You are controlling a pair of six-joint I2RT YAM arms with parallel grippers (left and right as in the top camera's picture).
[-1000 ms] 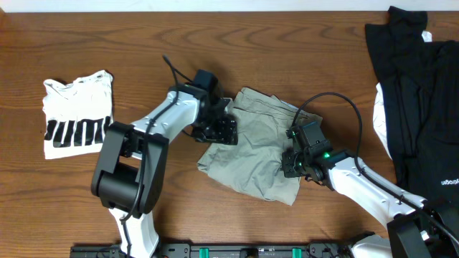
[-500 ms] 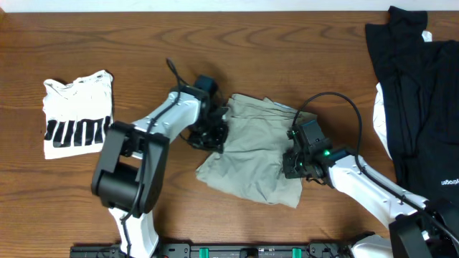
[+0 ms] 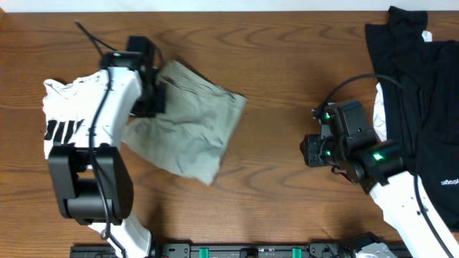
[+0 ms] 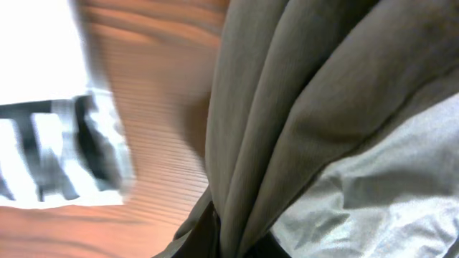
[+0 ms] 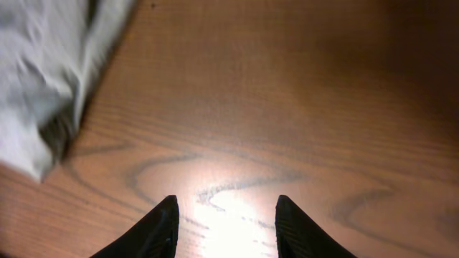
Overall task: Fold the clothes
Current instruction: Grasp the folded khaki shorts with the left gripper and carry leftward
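Note:
The clothes, khaki-grey shorts [image 3: 190,125], lie bunched left of the table's middle, with one edge lifted at the upper left. My left gripper [image 3: 153,95] is shut on that edge. In the left wrist view the pinched folds of the shorts [image 4: 287,107] fill the right half of the frame and run down between the dark jaws of the left gripper [image 4: 240,242]. My right gripper [image 3: 311,150] hovers over bare wood well to the right of the shorts. Its fingers [image 5: 159,231] stand apart, the right gripper [image 5: 226,218] holds nothing, and only a corner of the shorts [image 5: 50,79] shows at the upper left.
A small white tee with black bars [image 3: 61,122] lies at the far left, partly under my left arm and close to the shorts; it also shows blurred [image 4: 43,143] in the left wrist view. Black garments [image 3: 416,86] are heaped at the right edge.
The left gripper shut on the shorts' edge and pulled them left, toward the white tee. The right gripper let the shorts go, opened and drew back to the right.

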